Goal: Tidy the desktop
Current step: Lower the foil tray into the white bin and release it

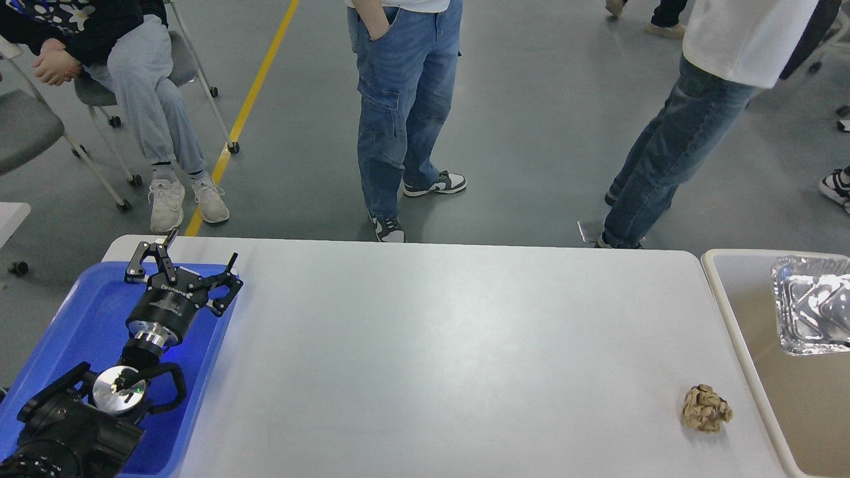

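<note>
The worktop (425,345) fills the lower middle of the view and is almost bare. One thing is left on it: a crumpled ball of brown paper (707,408), lying near the right edge, just beside the beige bin (737,332). The bin is set against the right end of the worktop, probably so that rubbish can be dropped in with a short move. A crushed foil dish (810,305) is held above it, which suggests that scraps are meant to go there.

A blue tray (86,312) is placed at the left end, and the left tool (182,265) is held over its far right corner. Its fingers are spread wide and nothing is gripped between them. This fits a tool with nothing in it, poised above the tray, though that is only a judgement.

The right tool is not seen in the view. The paper ball lies well apart from the left tool, on the opposite side, so it is judged that the right arm would be better suited to the remaining pick-up. Being light and loosely crumpled, the ball is likely to yield when pinched.
</note>
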Tool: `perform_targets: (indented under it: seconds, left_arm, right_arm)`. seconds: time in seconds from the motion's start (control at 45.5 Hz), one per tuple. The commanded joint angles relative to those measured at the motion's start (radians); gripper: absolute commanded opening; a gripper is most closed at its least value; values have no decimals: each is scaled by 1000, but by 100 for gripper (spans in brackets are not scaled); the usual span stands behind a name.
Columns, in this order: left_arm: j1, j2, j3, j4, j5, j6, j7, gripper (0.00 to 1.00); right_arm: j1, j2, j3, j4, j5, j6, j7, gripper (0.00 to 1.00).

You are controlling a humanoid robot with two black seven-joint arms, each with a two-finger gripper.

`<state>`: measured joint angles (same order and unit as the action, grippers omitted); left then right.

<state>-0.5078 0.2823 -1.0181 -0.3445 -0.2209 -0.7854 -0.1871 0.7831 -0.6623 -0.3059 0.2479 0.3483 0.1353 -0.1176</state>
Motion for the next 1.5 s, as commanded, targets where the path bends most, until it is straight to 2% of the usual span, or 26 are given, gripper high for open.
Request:
perform_targets:
  seconds: [0.0,0.286,1.474]
  left_arm:
    - [0,0,0,1,0,0,0,100]
    - [0,0,0,1,-1,0,0,100]
    - [0,0,0,1,0,0,0,100]
  right_arm:
    - [-110,122,126,-217,-17,-14,1,0]
    - [-130,147,174,-245,-23,-115,3,0]
    - [-156,170,174,-236,-25,-117,4,0]
